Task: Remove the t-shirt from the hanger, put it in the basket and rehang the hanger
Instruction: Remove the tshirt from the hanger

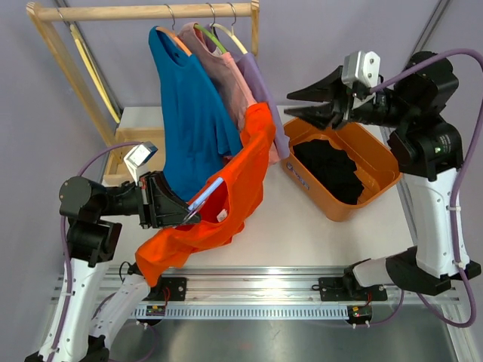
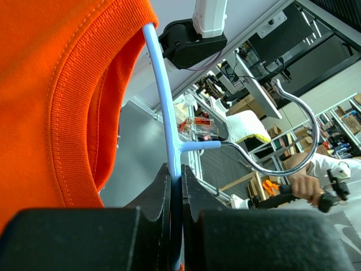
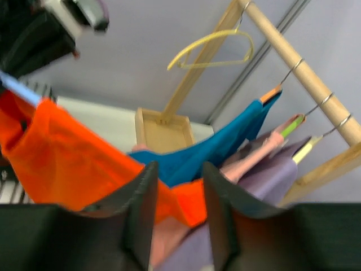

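The orange t-shirt (image 1: pixel 226 204) hangs stretched from near the rack down to the table's near left, and a light blue hanger (image 1: pixel 208 194) passes through its collar (image 2: pixel 67 118). My left gripper (image 1: pixel 190 215) is shut on the hanger's blue bar (image 2: pixel 168 107) just below its metal hook (image 2: pixel 293 147); the jaws (image 2: pixel 176 169) press flat on the bar. My right gripper (image 1: pixel 290 104) hovers open to the right of the shirt's upper end (image 1: pixel 260 124). In the right wrist view its fingers (image 3: pixel 179 169) stand apart, and the orange cloth (image 3: pixel 192 203) lies beyond the gap, not clamped.
A wooden rack (image 1: pixel 143 11) at the back carries a blue shirt (image 1: pixel 189 113), a pink one (image 1: pixel 219 68) and a purple one (image 1: pixel 260 83), plus a bare yellow hanger (image 3: pixel 211 48). An orange bin (image 1: pixel 381 154) holding black cloth stands at right. The rack's wooden base tray (image 1: pixel 121 154) sits at left.
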Tool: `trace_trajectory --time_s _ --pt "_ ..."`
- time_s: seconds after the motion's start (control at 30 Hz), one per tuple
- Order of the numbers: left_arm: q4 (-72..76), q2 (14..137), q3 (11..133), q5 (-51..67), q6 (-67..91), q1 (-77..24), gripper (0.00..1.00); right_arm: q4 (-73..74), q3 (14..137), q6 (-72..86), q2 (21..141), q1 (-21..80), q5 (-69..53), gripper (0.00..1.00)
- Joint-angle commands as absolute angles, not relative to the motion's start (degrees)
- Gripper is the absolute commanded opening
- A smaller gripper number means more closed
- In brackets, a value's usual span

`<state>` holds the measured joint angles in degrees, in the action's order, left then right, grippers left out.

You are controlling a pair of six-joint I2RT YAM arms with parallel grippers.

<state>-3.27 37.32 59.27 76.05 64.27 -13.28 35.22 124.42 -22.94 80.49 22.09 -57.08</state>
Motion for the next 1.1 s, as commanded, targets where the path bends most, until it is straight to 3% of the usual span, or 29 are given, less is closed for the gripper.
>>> trace_trajectory --time_s 0.0,0.03,0.1,0.13,0.2,0.47,0.6,0.9,1.07 --pt "-5.0 36.5 63.3 76.6 62.7 -14.0 0.00 59.0 125.3 -40.5 82.9 19.3 -59.5 0.48" --pt "-4.8 36.5 63.3 76.6 63.3 -14.1 0.00 63.7 126.5 -46.7 83.9 19.3 -59.8 0.65" --pt "-4.0 36.6 63.2 76.6 63.9 -14.2 0.00 73.2 128.0 -50.7 86.5 19.2 -60.2 0.74" --pt "-3.3 36.6 63.1 76.6 65.1 -14.3 0.00 74.2 127.6 -52.5 86.9 19.2 -60.0 0.83" --pt "-0.9 36.7 62.8 76.6 66.5 -14.6 0.00 71.3 124.8 -51.9 87.0 19.2 -59.2 0.85" --pt "11.8 35.6 59.8 75.6 77.2 -15.0 0.00 72.2 127.4 -52.7 92.1 20.0 -60.9 0.83" --pt "11.5 35.2 59.1 75.1 77.1 -15.0 0.00 71.6 127.9 -51.5 91.9 20.8 -65.3 0.74" --pt "10.5 35.8 58.3 75.0 75.2 -15.0 0.00 65.8 122.4 -44.6 85.7 21.0 -71.6 0.78" --pt "12.4 37.0 58.4 75.2 75.9 -15.0 0.00 58.7 118.7 -35.9 84.8 23.0 -71.4 0.71"
